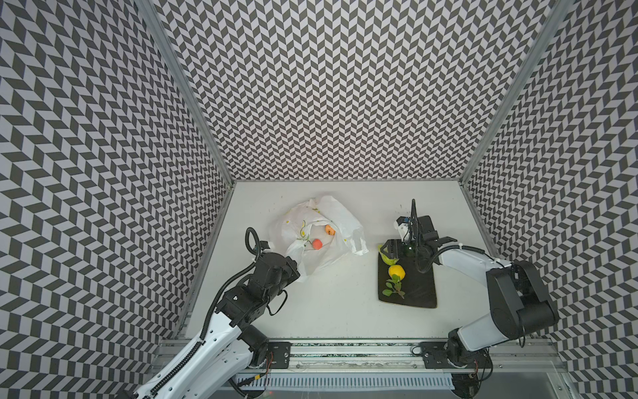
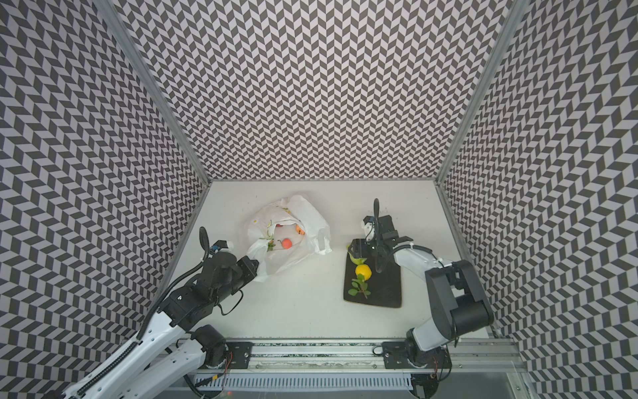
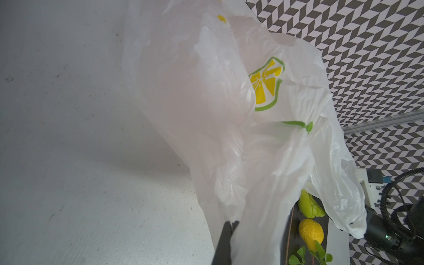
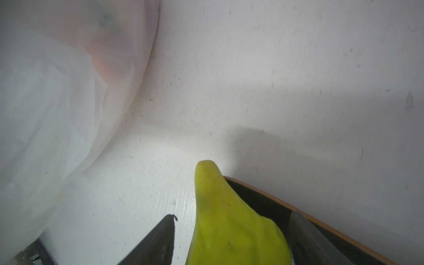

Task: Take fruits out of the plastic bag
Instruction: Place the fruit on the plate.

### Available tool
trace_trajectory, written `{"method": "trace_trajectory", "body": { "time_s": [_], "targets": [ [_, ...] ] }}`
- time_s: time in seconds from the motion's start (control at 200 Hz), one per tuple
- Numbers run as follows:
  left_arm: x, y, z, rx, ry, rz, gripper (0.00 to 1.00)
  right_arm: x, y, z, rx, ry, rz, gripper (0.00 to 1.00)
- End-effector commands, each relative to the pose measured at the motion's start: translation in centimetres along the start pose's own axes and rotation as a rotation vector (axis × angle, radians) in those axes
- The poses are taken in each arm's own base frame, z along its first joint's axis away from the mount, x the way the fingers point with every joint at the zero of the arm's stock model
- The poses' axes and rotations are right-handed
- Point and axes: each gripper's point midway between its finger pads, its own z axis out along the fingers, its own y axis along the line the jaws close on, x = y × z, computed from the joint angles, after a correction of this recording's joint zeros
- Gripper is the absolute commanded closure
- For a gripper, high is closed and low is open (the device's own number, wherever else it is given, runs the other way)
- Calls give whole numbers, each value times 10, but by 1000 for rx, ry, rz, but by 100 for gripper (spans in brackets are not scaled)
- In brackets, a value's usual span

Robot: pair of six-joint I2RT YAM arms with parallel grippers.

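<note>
The white plastic bag (image 1: 340,216) (image 2: 310,217) printed with lemon slices lies crumpled at the back left, its mouth open upward. Inside it show a red-orange fruit (image 1: 317,244) (image 2: 287,243) and an orange one (image 1: 330,229) (image 2: 300,229). My left gripper (image 1: 297,273) (image 2: 257,267) (image 3: 230,223) is shut on the bag's (image 3: 206,114) near edge. On the dark plate (image 1: 419,293) (image 2: 386,293) lie a yellow lemon (image 1: 396,272) (image 3: 311,231), a green sprig (image 1: 394,289) and a green pepper (image 1: 386,254) (image 4: 229,224). My right gripper (image 1: 388,250) (image 4: 234,215) stands open, one finger on each side of the pepper with a gap.
The pepper overhangs the plate's back left corner, with the bag (image 4: 46,114) a short way to the left. Patterned walls close in the back and both sides. A metal rail (image 1: 345,352) carrying the arm bases runs along the front edge.
</note>
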Motion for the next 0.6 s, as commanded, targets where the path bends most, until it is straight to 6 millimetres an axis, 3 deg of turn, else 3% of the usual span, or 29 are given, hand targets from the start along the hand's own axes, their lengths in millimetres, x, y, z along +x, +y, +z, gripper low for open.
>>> {"method": "trace_trajectory", "body": {
  "time_s": [0.0,0.3,0.421,0.596],
  "targets": [
    [-1,7,0,-22,-6,6,100,-29,7,-18,15,-93,-39,21],
    [2,6,3,-20,3,6,100,-72,36,-79,11,-276,-104,20],
    [0,7,2,-23,-5,3,100,-73,71,-101,-41,-335,-149,23],
    [0,9,1,-32,-4,1,100,-54,148,-114,-127,-380,-256,25]
  ]
}}
